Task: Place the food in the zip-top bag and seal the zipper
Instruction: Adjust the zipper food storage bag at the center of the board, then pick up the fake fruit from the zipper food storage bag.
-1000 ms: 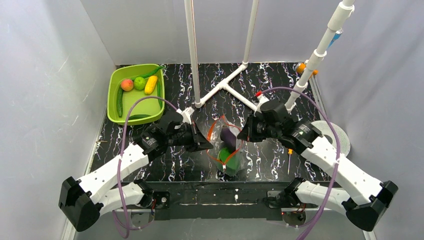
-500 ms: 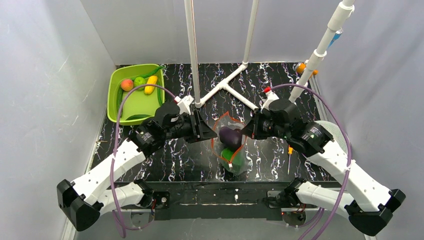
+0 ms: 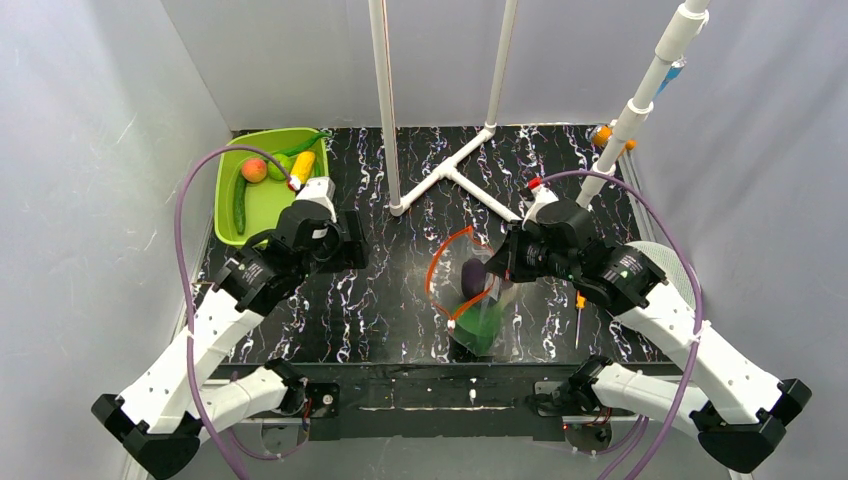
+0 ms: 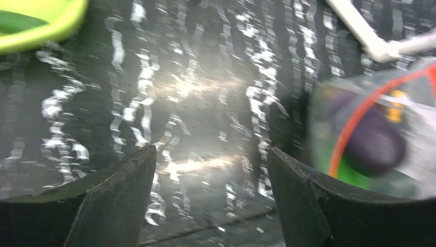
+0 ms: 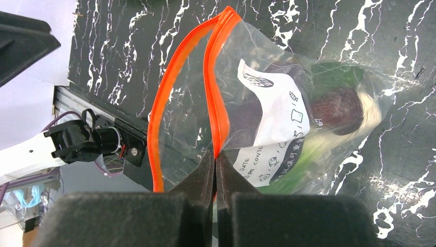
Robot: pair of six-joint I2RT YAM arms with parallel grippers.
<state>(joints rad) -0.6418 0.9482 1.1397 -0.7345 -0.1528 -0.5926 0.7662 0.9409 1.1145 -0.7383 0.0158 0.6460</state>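
The clear zip-top bag [image 3: 472, 305] hangs over the middle of the table, and my right gripper [image 3: 497, 268] is shut on its orange zipper [image 3: 447, 262] edge. In the right wrist view the fingertips pinch one zipper [image 5: 213, 87] strip of the bag [image 5: 277, 67]; the mouth gapes. Inside lie a dark purple eggplant [image 5: 334, 110] and a leafy green vegetable [image 3: 478, 328]. My left gripper [image 4: 211, 154] is open and empty, well left of the bag [image 4: 416, 92], near the green tray [image 3: 222, 200]. The tray holds a red-orange fruit [image 3: 253, 170], a lime-green fruit [image 3: 279, 163], a yellow piece [image 3: 302, 165] and a green pod [image 3: 240, 205].
A white pipe frame [image 3: 440, 175] stands on the table behind the bag. An orange-handled screwdriver [image 3: 579, 315] lies to the right of the bag, under my right arm. A white round disc [image 3: 675, 265] sits at the table's right edge.
My left gripper has opened, let go of the bag's mouth and drawn back left toward the green tray. The bag now hangs from my right gripper alone.
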